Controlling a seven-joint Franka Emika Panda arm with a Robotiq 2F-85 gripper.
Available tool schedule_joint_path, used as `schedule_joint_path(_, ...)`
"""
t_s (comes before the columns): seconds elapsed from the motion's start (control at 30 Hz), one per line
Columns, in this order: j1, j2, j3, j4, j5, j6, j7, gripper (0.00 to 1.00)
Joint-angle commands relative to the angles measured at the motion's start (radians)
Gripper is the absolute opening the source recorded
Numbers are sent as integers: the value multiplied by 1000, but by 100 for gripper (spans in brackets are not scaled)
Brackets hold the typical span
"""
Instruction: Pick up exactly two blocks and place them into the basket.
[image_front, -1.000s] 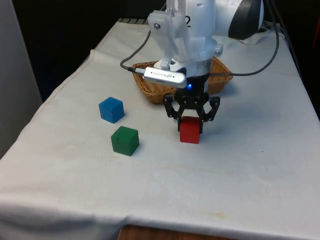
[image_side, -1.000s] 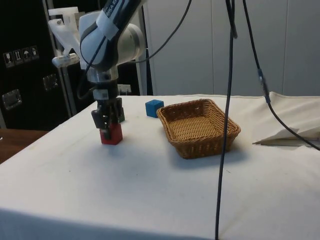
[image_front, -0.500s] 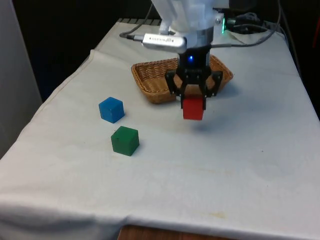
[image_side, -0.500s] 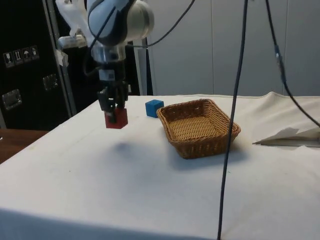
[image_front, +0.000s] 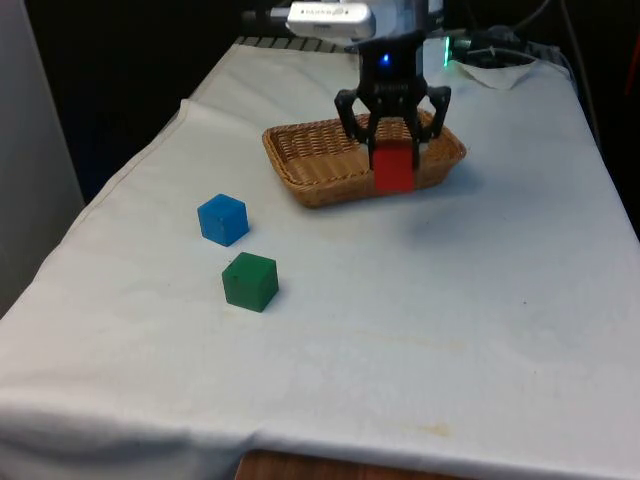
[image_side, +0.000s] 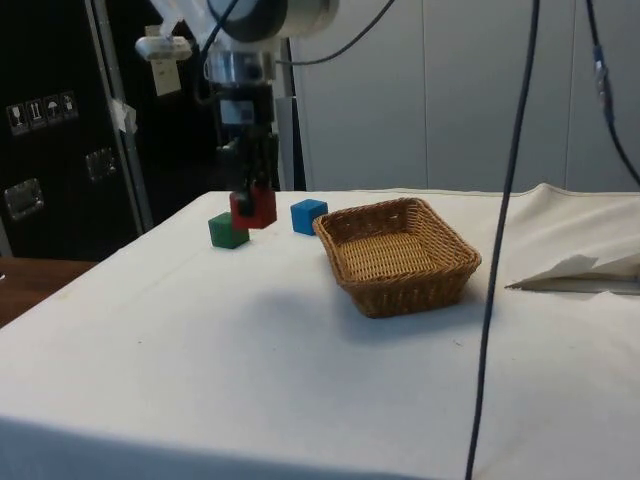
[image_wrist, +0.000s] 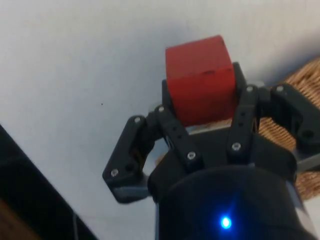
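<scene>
My gripper (image_front: 394, 150) is shut on a red block (image_front: 394, 167) and holds it well above the table, near the front rim of the wicker basket (image_front: 310, 155). From the side, the red block (image_side: 255, 208) hangs in the gripper (image_side: 256, 195) to the left of the basket (image_side: 400, 258). The wrist view has the red block (image_wrist: 200, 82) clamped between the fingers (image_wrist: 175, 131), with a basket edge (image_wrist: 306, 82) beside it. A blue block (image_front: 222, 219) and a green block (image_front: 250, 281) lie on the cloth at the front view's left.
The blue block (image_side: 309, 215) and green block (image_side: 228, 230) sit beyond the gripper in the side view. Black cables (image_side: 500, 240) hang across the side view. A crumpled fold of cloth (image_side: 580, 270) lies right of the basket there.
The gripper lifted the red block off the cloth and carried it up and towards the basket. The blue and green blocks stayed put.
</scene>
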Motion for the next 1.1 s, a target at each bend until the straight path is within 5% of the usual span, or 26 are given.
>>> schedule_joint_path(0.0, 8, -17, -7, -15, -16, 0, 12, 0)
schedule_joint_path(1.07, 0, -394, -1, -370, -125, -16, 18, 0)
